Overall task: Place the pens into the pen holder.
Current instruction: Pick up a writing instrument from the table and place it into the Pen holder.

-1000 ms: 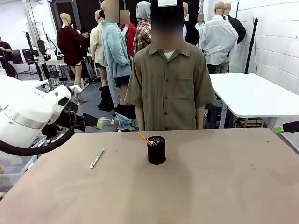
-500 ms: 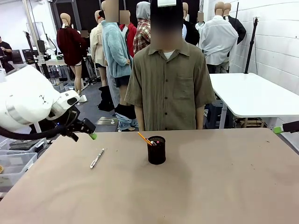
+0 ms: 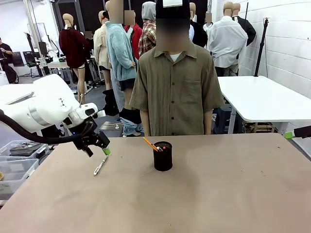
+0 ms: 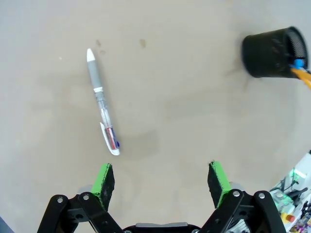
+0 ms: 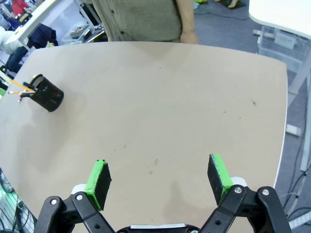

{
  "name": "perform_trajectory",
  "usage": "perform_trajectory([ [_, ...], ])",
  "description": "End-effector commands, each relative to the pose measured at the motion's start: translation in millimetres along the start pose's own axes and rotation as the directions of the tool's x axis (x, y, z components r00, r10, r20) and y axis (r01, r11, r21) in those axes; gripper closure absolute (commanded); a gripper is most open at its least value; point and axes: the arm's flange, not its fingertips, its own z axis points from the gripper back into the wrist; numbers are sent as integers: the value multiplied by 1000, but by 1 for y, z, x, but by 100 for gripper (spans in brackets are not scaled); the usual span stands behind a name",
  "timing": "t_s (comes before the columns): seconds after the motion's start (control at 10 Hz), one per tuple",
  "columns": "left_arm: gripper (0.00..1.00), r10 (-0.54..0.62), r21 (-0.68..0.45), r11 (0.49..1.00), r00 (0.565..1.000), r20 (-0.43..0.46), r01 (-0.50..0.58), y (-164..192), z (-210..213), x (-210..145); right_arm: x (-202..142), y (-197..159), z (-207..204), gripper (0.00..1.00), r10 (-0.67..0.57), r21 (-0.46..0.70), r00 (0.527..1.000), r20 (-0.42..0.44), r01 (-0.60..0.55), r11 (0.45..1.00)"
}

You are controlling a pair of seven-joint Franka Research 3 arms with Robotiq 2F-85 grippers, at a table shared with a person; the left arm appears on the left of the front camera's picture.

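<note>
Left gripper [image 3: 98,149] now hangs low over the table [image 3: 218,199], jaws spread wide and empty, just above the far end of the silvery-white pen [image 3: 100,165]. A second ago it stood back at the table's left edge, and since then it has swung in and come down. Through its wrist camera you look straight down on the pen, which lies flat on the bare top just ahead of one green pad, a little outside the gap between the fingers and touching nothing. The pen has not shifted from the earlier picture. The pen holder [image 3: 163,156] stands upright near the table's middle, well apart from the pen, where it was before. The orange-yellow pencil [image 3: 149,143] leans out of it to the left, and the marker [image 3: 164,148] shows a red end at the rim. Your right gripper [image 5: 158,177] is likewise open and holds nothing, off at the table's right side, unchanged. The person [image 3: 177,87] stands at the far side with arms down
</note>
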Motion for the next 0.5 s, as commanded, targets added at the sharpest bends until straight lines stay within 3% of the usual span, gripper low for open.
perform_trajectory([
  [0.0,0,-8,85,996,999,-41,12,13,-11,16,-2,0,-1,0,8,-5,1000,-15,-8,1000],
  [0.4,0,-53,158,985,996,-67,63,13,-37,24,-2,0,-1,0,8,-5,1000,-15,-8,1000],
])
